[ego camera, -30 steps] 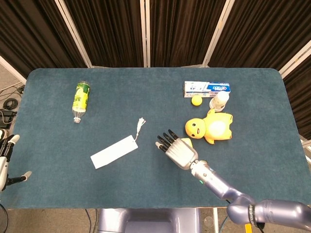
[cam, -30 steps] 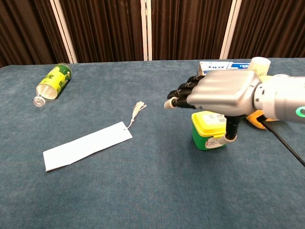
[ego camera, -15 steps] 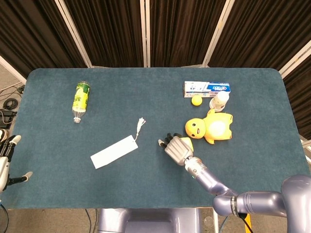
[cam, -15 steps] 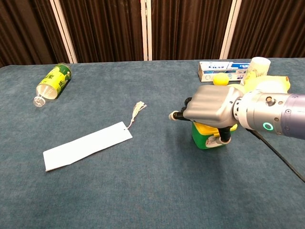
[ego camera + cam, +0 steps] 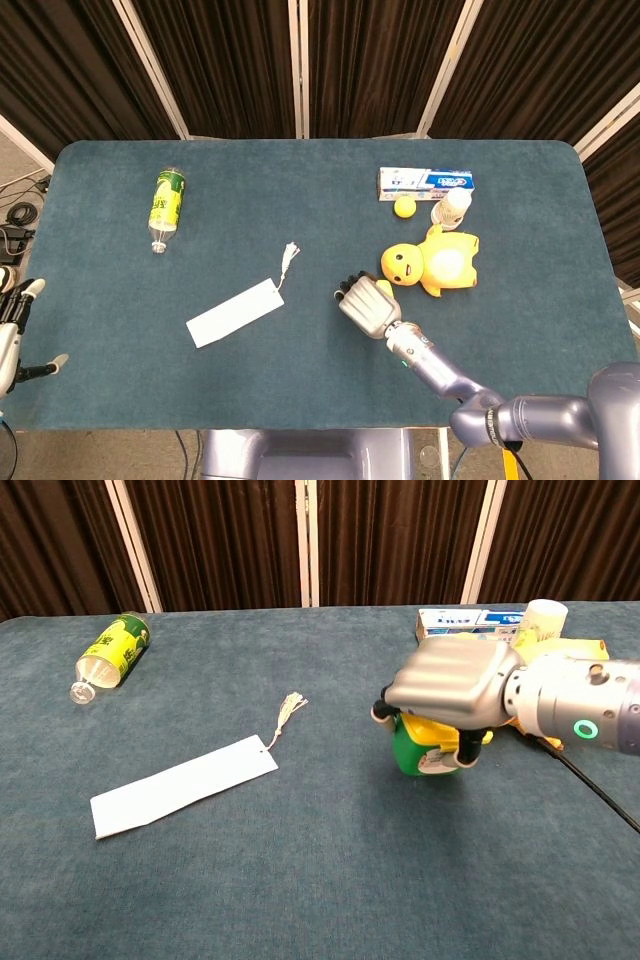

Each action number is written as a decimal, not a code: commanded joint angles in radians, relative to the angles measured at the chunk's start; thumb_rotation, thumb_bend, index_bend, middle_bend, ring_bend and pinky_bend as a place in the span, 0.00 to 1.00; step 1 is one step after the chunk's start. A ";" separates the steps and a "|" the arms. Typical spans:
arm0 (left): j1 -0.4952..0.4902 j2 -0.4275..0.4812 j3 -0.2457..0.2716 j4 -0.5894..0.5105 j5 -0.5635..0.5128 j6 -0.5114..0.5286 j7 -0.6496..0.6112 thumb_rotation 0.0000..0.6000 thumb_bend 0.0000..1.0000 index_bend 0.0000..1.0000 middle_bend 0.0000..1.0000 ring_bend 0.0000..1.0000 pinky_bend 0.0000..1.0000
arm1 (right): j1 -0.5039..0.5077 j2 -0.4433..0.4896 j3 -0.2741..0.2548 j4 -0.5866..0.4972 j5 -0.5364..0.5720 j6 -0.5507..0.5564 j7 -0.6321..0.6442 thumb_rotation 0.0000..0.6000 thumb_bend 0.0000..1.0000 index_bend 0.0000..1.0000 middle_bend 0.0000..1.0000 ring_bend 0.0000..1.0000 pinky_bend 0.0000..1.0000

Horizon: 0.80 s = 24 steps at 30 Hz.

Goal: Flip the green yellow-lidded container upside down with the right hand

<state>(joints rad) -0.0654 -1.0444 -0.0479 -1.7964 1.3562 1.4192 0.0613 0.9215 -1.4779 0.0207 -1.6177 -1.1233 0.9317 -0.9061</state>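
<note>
Since a moment ago the right hand (image 5: pixel 452 692) has dropped from hovering with fingers stretched out to sitting on top of the small green plastic container with the yellow lid (image 5: pixel 424 748), fingers curled down around it. From the chest view it looks like a real grip, thumb on the near side and fingers (image 5: pixel 386 713) round the far side, and the tub may already be a touch off the dark teal felt table (image 5: pixel 320 880), though I can't be sure. It stands near the middle, just left of the yellow plush duck (image 5: pixel 436 262).

My worry is the turn itself. Held only near the lid, the tub could slip out mid-roll, or the lid could pop. The duck is close by, so a wide wrist swing could knock it.

The left hand (image 5: pixel 14 330) hangs off the table's edge, fingers apart, holding nothing.
</note>
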 commanded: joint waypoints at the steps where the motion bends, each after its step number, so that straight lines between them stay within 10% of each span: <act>1: -0.002 0.003 0.004 -0.004 0.004 -0.007 -0.011 1.00 0.00 0.00 0.00 0.00 0.00 | -0.062 0.057 0.029 -0.023 -0.151 0.028 0.368 1.00 0.48 0.44 0.55 0.49 0.67; 11: -0.014 0.014 0.016 -0.001 0.022 -0.045 -0.063 1.00 0.00 0.00 0.00 0.00 0.00 | -0.164 0.031 -0.033 0.171 -0.462 0.177 1.073 1.00 0.48 0.46 0.54 0.49 0.67; 24: -0.017 0.009 0.018 0.005 0.029 -0.042 -0.065 1.00 0.00 0.00 0.00 0.00 0.00 | -0.207 -0.033 -0.102 0.331 -0.572 0.237 1.267 1.00 0.42 0.45 0.51 0.48 0.66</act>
<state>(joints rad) -0.0820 -1.0356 -0.0301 -1.7915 1.3854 1.3776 -0.0035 0.7171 -1.5088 -0.0786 -1.2896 -1.6921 1.1686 0.3582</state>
